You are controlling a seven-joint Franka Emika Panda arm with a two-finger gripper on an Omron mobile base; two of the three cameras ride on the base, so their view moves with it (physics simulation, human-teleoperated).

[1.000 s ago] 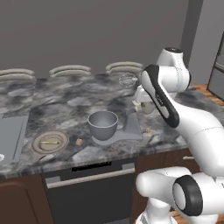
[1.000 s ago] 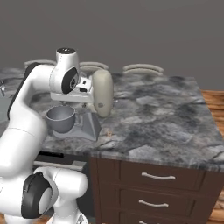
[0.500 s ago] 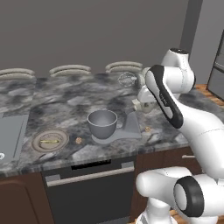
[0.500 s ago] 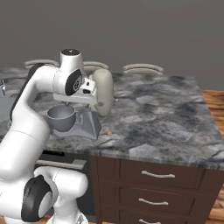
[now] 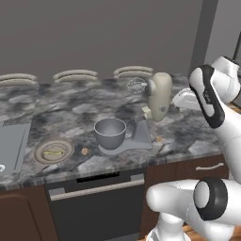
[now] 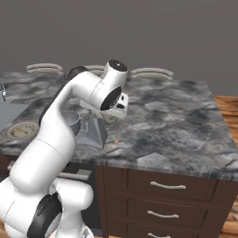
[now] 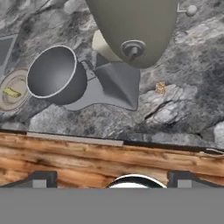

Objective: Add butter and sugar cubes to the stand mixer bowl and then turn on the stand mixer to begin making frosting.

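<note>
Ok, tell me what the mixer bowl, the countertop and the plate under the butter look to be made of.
The stand mixer bowl: likely metal, smooth grey with a soft sheen inside. The countertop: looks like polished stone, mottled grey with pale veins. The plate: tan and matte, perhaps ceramic or wood; the render leaves it open. The butter is a plain yellow stick.

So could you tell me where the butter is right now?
The butter lies on the tan plate, left of the stand mixer bowl in the left base view.

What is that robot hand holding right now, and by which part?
Nothing. In the hand view the two dark fingertips stand wide apart with only floor and counter between them, and the butter lies on its plate.
</note>
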